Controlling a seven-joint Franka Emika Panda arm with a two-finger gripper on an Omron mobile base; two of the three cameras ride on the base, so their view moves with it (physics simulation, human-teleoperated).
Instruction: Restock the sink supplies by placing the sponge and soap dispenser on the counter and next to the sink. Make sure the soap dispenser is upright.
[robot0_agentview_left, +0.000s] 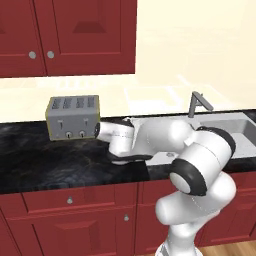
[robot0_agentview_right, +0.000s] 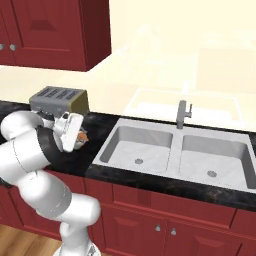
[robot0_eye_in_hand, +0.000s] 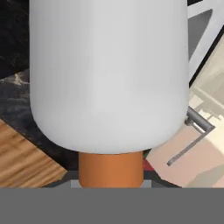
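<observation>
One soap dispenser (robot0_eye_in_hand: 109, 78) beside sink (robot0_agentview_right: 175, 150) edge

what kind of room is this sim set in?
A rendered home kitchen, most likely: pale grey double-basin sink with a grey angular tap, a silver four-slot toaster on the black grey-veined stone counter, and red cabinets.

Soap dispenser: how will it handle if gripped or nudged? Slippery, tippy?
The soap dispenser looks rigid, with a smooth rounded white body, so it is probably slippery in a pinch. Its narrow orange pump likely gives a weaker hold. The rounded sides suggest it could roll if laid flat on the counter.
</observation>
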